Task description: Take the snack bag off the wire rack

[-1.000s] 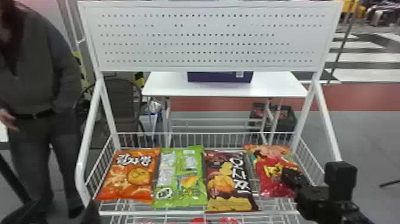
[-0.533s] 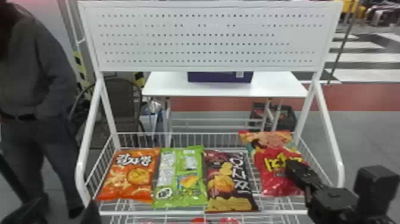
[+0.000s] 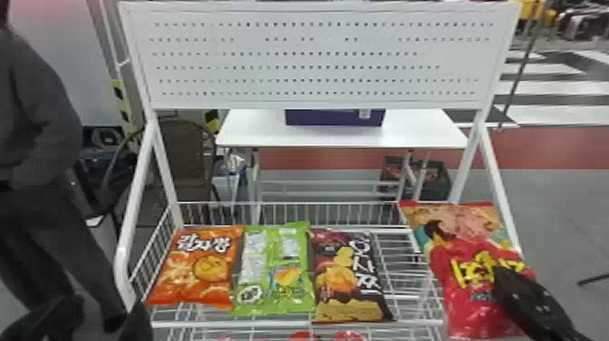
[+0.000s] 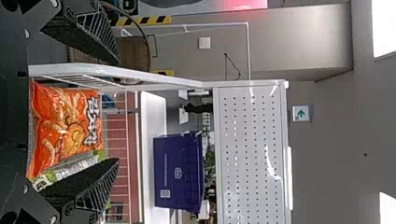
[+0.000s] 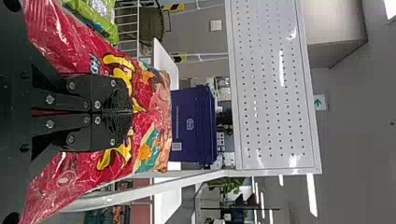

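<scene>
Purple box (image 3: 333,119) on wht tbl (image 3: 258,131); dk chair (image 3: 188,154) to L; dk crate (image 3: 436,181) low at R.

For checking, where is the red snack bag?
In the head view, the red bag is in the black right gripper, at the right end of the white wire rack, right of the dark brown bag.

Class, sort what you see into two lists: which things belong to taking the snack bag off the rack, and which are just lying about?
In the job:
red snack bag
right gripper, shut on it
wire rack

Just there:
orange bag
green bag
dark brown bag
purple box
white table
</scene>
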